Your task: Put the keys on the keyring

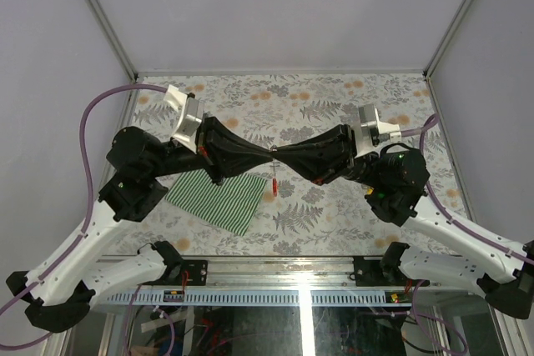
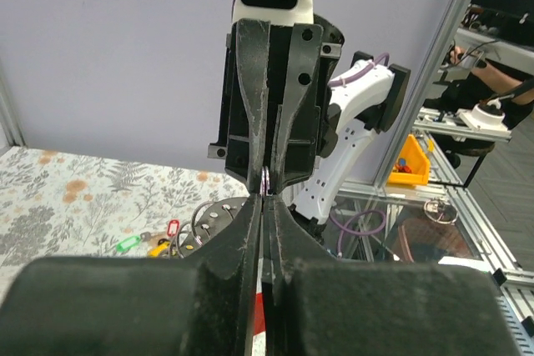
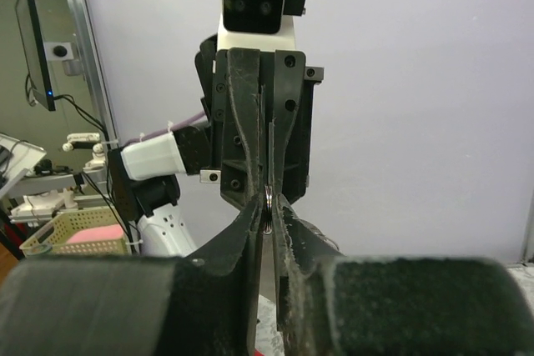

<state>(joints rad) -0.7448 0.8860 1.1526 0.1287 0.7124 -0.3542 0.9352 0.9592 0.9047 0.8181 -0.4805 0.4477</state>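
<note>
The left end effector (image 1: pixel 267 150) is clamped on the thin keyring (image 2: pixel 265 179), tip to tip with the right end effector (image 1: pixel 282 154). The right jaws stand narrow, and I cannot tell whether they grip the ring. A red tag (image 1: pixel 274 183) shows just under the tips, hanging or lying. The keys (image 2: pixel 127 244), green- and yellow-tagged, lie on the desk (image 1: pixel 334 97) below and beyond the tips.

If the right side loosens while the left pinches only a sliver of wire, the ring could twist or drop. With both tips crowding it, no coil is free for a key, and a regrasp could flick it away.
</note>
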